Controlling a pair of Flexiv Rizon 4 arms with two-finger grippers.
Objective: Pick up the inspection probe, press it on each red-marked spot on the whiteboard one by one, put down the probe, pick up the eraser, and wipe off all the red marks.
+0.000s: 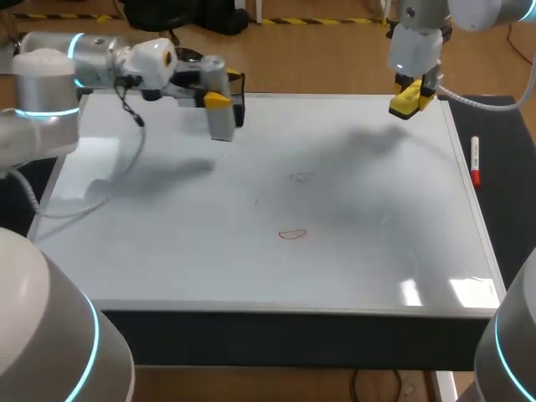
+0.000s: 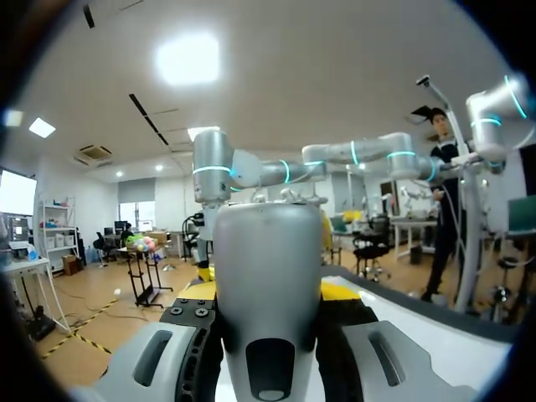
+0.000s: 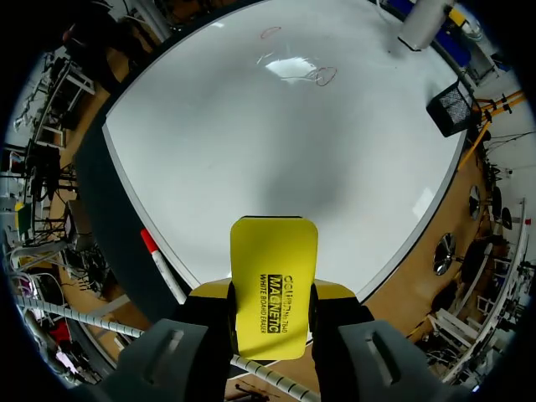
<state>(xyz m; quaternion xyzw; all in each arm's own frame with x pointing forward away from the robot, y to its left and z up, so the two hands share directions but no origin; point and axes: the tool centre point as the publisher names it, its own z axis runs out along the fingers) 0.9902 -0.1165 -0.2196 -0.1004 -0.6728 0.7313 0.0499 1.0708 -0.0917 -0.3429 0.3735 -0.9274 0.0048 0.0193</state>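
My left gripper [image 1: 218,99] hangs over the whiteboard's [image 1: 251,251] far left part, shut on the grey cylindrical inspection probe [image 1: 222,120], which points down well above the board. In the left wrist view the probe [image 2: 268,285] fills the space between the fingers. At the far right corner my right gripper [image 1: 412,94] is raised and shut on the yellow eraser [image 1: 409,102], seen flat between its fingers [image 3: 275,289]. A red mark [image 1: 292,234] lies near the board's middle, with a fainter one [image 1: 302,177] beyond it. Both marks [image 3: 325,77] show far ahead of the right gripper.
A red-capped marker [image 1: 476,159] lies on the dark strip to the right of the board, beside my right gripper [image 3: 163,260]. A black mesh holder [image 1: 239,94] stands at the board's far edge, just behind the probe.
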